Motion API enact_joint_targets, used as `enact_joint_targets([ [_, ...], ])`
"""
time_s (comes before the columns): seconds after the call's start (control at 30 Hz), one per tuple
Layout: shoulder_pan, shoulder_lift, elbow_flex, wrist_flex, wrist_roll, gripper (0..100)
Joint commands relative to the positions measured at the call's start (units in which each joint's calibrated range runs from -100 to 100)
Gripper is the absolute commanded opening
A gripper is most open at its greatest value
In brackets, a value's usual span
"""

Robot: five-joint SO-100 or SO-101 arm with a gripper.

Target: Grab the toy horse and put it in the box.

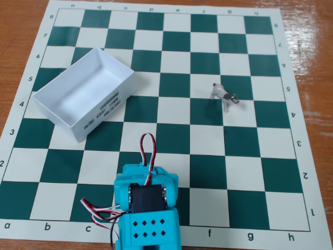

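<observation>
The toy horse (pixel 226 95) is a tiny whitish figurine with dark patches. It stands upright on the chessboard, right of centre in the fixed view, about where a green and a white square meet. The box (pixel 83 92) is a shallow white cardboard box with a barcode label on its near long side. It lies at an angle on the board's left and is empty. My blue arm (pixel 147 207) sits folded at the bottom edge, well short of both things. Its fingers are out of view.
The green-and-white chessboard mat (pixel 177 151) covers most of a wooden table (pixel 312 41). Red, white and black wires (pixel 99 208) loop out from the arm's left side, and a red wire loop (pixel 148 146) rises above it.
</observation>
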Motion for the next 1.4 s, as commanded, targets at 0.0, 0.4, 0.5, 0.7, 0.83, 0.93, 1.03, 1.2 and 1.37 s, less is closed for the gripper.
enact_joint_targets([
  [0.0, -0.37, -0.41, 0.36, 0.33, 0.16, 28],
  [0.4, -0.16, -0.41, 0.36, 0.0, 0.16, 28],
  [0.5, 0.98, -0.32, 0.36, -1.33, 1.38, 29],
  [0.7, 6.84, 4.02, -0.55, -14.12, 3.14, 29],
  [0.83, 10.48, 8.62, -0.82, -24.59, 5.24, 29],
  [0.93, 12.48, 12.51, -2.55, -29.24, 5.24, 28],
  [1.03, 13.48, 17.11, -6.01, -30.82, 5.09, 28],
  [1.2, 13.7, 27.73, -14.38, -33.97, 0.5, 28],
  [1.37, 13.56, 40.21, -25.76, -34.22, -7.22, 28],
])
